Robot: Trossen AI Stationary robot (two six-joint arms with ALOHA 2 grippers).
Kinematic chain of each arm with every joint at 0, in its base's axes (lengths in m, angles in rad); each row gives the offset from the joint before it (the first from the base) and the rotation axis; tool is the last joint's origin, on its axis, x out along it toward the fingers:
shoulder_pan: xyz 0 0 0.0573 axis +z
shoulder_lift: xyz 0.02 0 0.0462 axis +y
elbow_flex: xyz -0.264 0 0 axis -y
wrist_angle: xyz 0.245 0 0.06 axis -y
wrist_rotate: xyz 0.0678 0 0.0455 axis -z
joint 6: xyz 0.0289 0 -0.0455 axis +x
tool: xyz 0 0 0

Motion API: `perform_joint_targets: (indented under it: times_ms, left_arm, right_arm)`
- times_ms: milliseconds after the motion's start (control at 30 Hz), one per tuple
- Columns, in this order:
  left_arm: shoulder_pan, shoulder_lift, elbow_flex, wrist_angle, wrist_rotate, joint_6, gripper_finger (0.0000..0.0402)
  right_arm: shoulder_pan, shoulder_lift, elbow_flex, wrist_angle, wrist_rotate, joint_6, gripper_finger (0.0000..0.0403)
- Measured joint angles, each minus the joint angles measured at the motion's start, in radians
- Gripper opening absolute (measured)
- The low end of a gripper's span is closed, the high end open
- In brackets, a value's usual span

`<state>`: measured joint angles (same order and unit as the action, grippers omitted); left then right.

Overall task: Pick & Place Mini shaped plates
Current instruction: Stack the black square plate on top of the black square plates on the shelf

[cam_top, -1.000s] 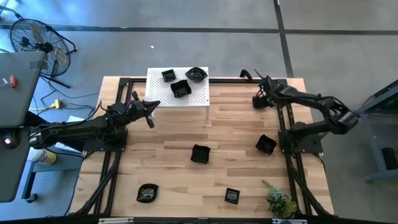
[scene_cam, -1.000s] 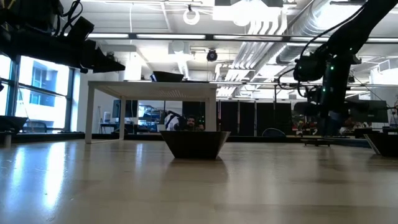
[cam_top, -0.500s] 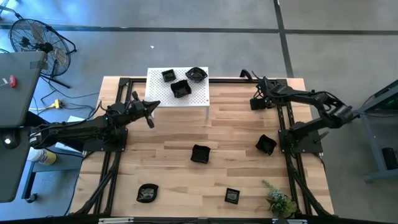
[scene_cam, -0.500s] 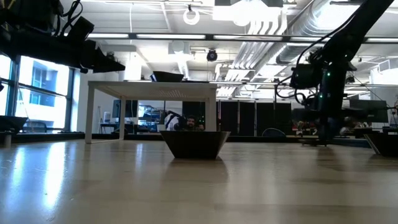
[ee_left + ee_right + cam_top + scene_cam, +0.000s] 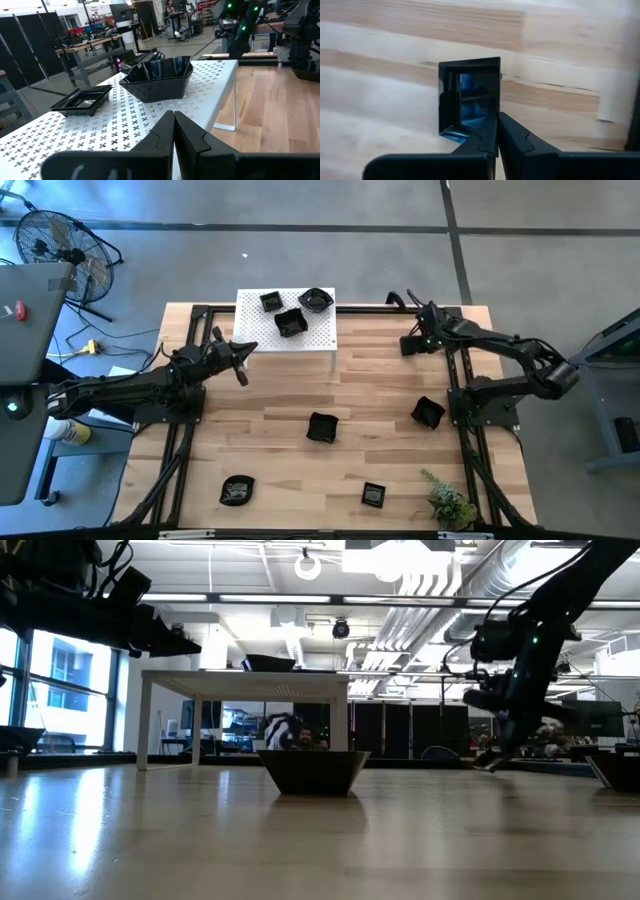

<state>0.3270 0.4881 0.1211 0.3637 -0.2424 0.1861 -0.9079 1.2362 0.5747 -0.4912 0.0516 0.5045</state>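
Three black mini shaped plates point(image 5: 291, 322) rest on the white perforated platform point(image 5: 255, 338) at the far side. Others sit bottom-down on the wood: one mid-table point(image 5: 322, 427), one to the right point(image 5: 428, 412), two near the front point(image 5: 238, 490). My right gripper point(image 5: 408, 346) is at the far right, slanting down and shut on a small square plate point(image 5: 469, 95). My left gripper point(image 5: 174, 119) is shut, level, holds nothing, and hovers beside the platform's near left corner. My right gripper pinches the square plate's side wall near one corner point(image 5: 497, 114) between its two fingers, coming steeply from above. The left-hand finger point(image 5: 485, 132) lies over the plate's inside. In the low view the plate point(image 5: 488, 761) is tilted below the fingers; whether it is clear of the table I cannot tell.
A small green plant point(image 5: 452, 505) stands at the near right corner. Black frame rails point(image 5: 462, 380) run along both sides of the table. The platform stands on thin white legs point(image 5: 146, 725). Bare wood lies between the platform and the mid-table plate.
My right gripper has shut on the square plate. It has also tipped from upright to slanting, its fingers swinging a little toward the table's left, and the plate is tilted with them. My left arm has kept still.
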Motion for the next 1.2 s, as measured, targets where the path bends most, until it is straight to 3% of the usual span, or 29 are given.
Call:
perform_joint_targets:
  times_ms: [200, 400, 667, 800, 967, 1200]
  left_arm:
    - [0.0, 0.0, 0.0, 0.0, 0.0, 0.0, 0.0005]
    - [0.0, 0.0, 0.0, 0.0, 0.0, 0.0, 0.0005]
    - [0.0, 0.0, 0.0, 0.001, 0.0, 0.0, 0.0005]
    - [0.0, 0.0, 0.0, 0.007, 0.0, 0.0, 0.0005]
    - [0.0, 0.0, 0.0, 0.019, 0.0, 0.006, 0.0005]
    - [0.0, 0.0, 0.0, 0.021, 0.013, 0.009, 0.0005]
  right_arm:
    - [0.118, -0.11, 0.0, 0.002, -0.048, 0.042, 0.0009]
    - [0.341, -0.168, 0.0, 0.057, -0.063, 0.149, 0.0005]
    - [0.667, -0.153, 0.011, 0.397, -0.071, 0.278, 0.0008]
    - [0.772, -0.047, 0.122, 0.46, -0.004, 0.232, 0.0008]
    - [0.819, 0.193, 0.33, 0.46, 0.022, 0.183, 0.0008]
    - [0.859, 0.492, 0.556, 0.464, 0.047, 0.29, 0.0003]
